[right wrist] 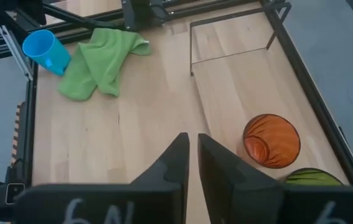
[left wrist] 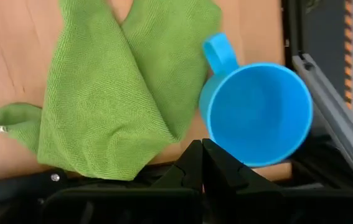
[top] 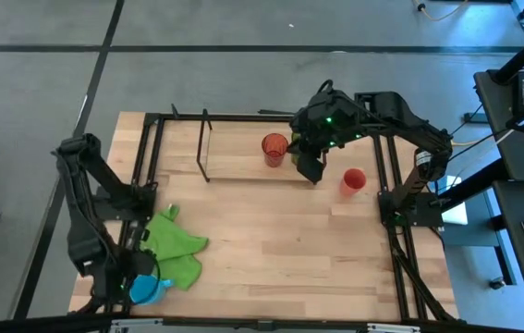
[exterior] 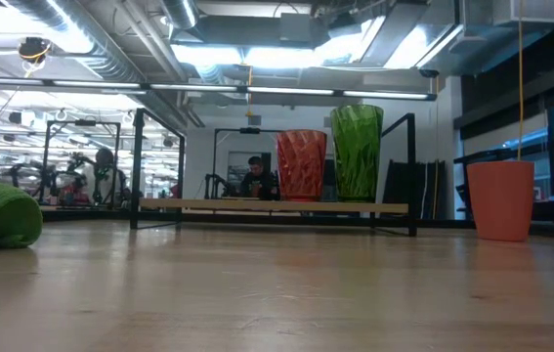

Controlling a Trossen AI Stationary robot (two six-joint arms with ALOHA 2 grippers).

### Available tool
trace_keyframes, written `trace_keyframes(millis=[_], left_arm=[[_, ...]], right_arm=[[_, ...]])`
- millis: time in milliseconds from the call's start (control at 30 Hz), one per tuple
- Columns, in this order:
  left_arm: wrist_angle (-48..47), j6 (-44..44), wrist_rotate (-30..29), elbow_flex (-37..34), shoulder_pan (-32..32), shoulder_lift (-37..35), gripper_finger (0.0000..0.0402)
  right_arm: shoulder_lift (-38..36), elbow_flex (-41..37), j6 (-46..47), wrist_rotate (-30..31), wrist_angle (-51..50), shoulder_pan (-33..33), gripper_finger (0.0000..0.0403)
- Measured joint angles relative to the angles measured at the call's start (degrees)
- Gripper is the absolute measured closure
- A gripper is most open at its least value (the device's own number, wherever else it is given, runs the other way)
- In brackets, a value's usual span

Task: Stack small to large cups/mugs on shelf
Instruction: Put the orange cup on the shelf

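Note:
The red-orange tumbler (exterior: 301, 166) and the taller green tumbler (exterior: 357, 154) stand upright side by side on the shelf's wooden base (exterior: 257, 205). The small red cup (top: 354, 179) stands on the table to the right of the shelf. The light-blue mug (left wrist: 257, 115) stands on its base at the near left corner, beside the green cloth (left wrist: 114, 81). My right gripper (right wrist: 193, 152) is shut and empty, hovering over the shelf's right part next to the two tumblers. My left gripper (left wrist: 201, 158) is shut and empty, above the near left corner beside the mug.
The black metal frame (top: 151, 148) runs around the tabletop. The shelf's left end frame (top: 202, 143) stands upright, with bare shelf base between it and the tumblers. Bare wood lies in the table's middle (top: 280, 240). A person shows far off in the room (exterior: 254, 176).

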Motion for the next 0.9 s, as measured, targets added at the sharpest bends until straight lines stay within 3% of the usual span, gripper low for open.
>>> trace_keyframes(millis=[300, 433, 600, 667, 767, 833, 900], left_arm=[[2.96, -1.55, 0.51, 0.0, 1.52, 2.78, 0.0401], [3.51, -1.7, -2.38, 0.0, 2.75, 2.01, 0.0401], [5.9, -4.65, -11.13, 0.0, 5.78, -0.18, 0.0401], [7.97, -5.44, -14.08, 0.0, 7.13, -1.65, 0.0401], [10.54, -3.56, -20.49, 0.0, 8.77, -4.94, 0.0401], [11.76, -0.65, -25.11, 0.0, 9.64, -7.78, 0.0401], [12.04, 1.31, -29.03, 0.0, 10.6, -11.25, 0.0401]], right_arm=[[0.0, 0.0, 0.85, -0.57, -1.02, 0.0, 0.0366], [-0.22, 0.0, 6.53, 1.29, -9.74, 0.02, 0.0366], [-4.08, -3.81, 13.74, 5.16, -9.86, -0.04, 0.0366], [-6.91, -5.9, 17.15, 9.76, -9.99, -0.36, 0.0366], [-12.56, -11.65, 19.24, 10.55, -9.62, -4.44, 0.0362], [-16.82, -16.42, 21.14, 8.42, -10.26, -8.66, 0.0356], [-21.9, -23.38, 21.68, 0.8, -10.28, -12.02, 0.035]])
